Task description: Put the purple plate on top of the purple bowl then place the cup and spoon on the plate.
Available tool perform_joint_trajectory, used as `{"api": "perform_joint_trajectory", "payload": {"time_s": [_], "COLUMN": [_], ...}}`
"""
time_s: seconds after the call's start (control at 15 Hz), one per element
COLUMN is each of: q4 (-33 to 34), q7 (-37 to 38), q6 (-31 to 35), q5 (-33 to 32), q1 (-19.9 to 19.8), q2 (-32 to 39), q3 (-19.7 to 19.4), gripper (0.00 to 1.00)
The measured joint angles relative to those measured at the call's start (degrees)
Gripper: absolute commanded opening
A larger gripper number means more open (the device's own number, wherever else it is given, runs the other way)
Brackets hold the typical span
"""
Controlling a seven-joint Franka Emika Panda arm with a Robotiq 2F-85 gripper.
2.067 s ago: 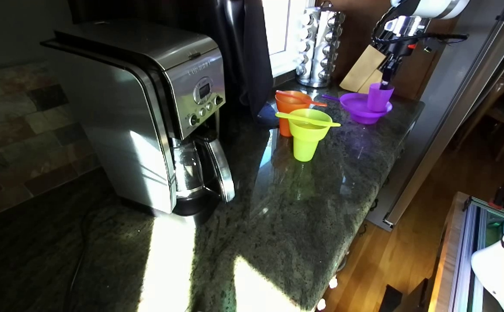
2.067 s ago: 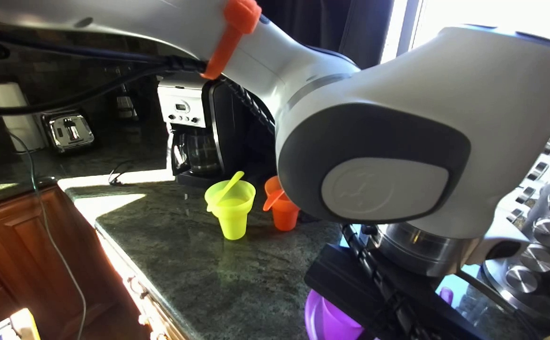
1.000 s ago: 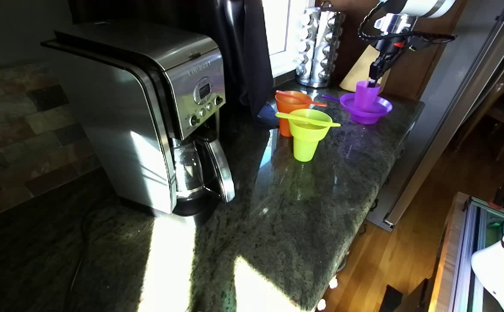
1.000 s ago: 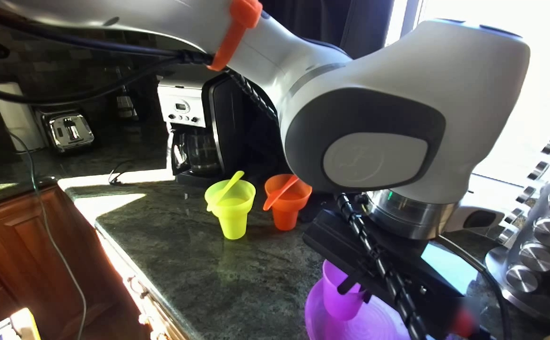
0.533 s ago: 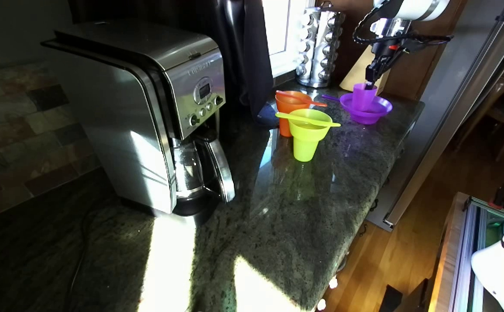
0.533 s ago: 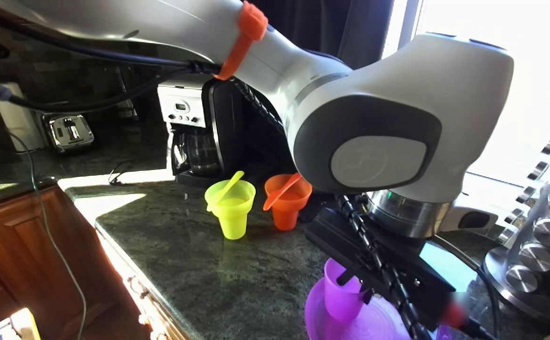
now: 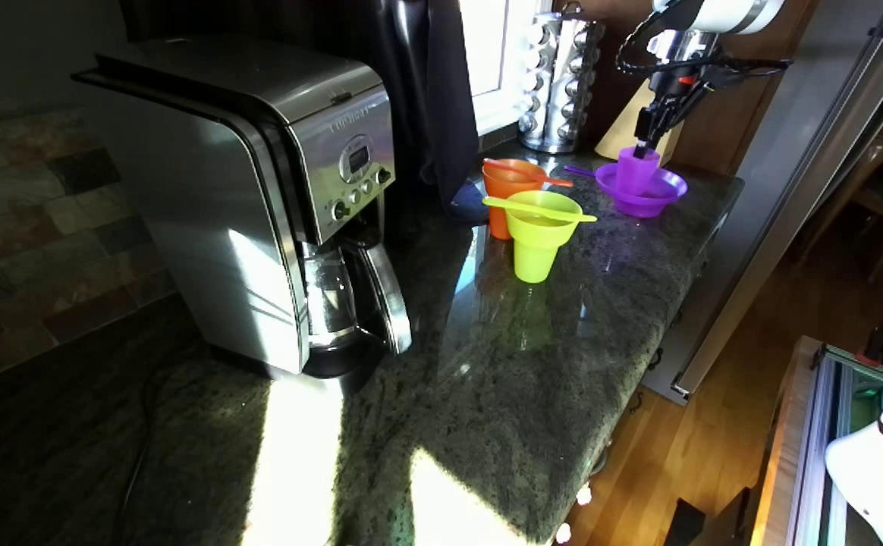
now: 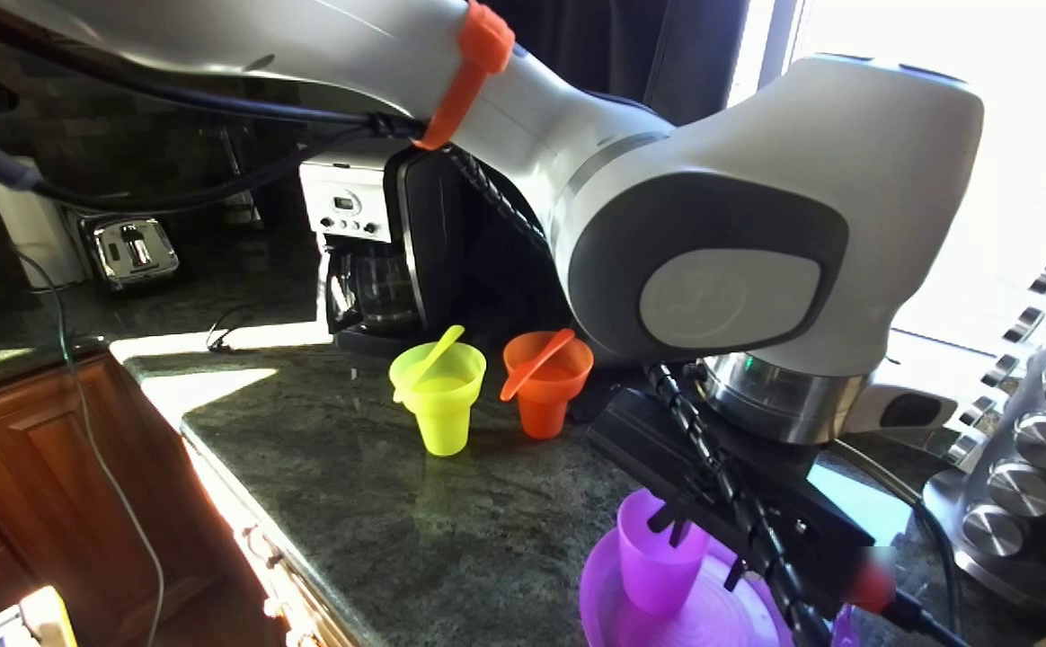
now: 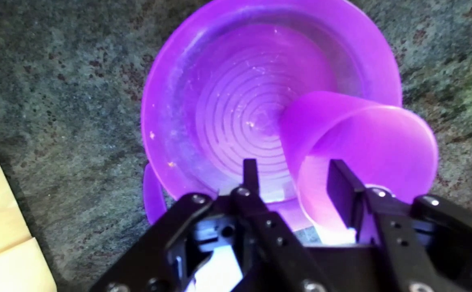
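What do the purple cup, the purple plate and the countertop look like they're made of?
Purple cup: likely smooth plastic, perhaps translucent; its thin, evenly coloured wall looks lit through. Purple plate: probably glossy molded plastic; its rim catches glints and concentric rings show on its bottom. Countertop: seems polished stone, possibly granite or a lookalike; it's speckled and mirrors the yellow-green cup.
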Motion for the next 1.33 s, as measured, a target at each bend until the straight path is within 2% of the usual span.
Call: {"api": "perform_joint_trajectory", "payload": {"time_s": [0.13,0.2,0.53,0.8,1.07,1.33], "q4": [0.19,0.32,2.86,6.9,12.08,17.96], "q7": [0.37,0.51,5.02,15.89,27.65,24.84], "q6": [0.03,0.03,0.03,0.02,0.23,0.58], "q5": [0.1,0.25,3.06,4.51,4.47,3.5], "q1": [-0.2,-0.31,-1.16,-1.06,-0.23,-0.55], "q2": [-0.17,-0.32,-0.62,0.74,4.96,10.55], "q3": [-0.06,-0.12,-0.53,-0.48,-0.2,0.25], "gripper": [0.96,0.99,1.0,1.0,1.0,1.0]}}
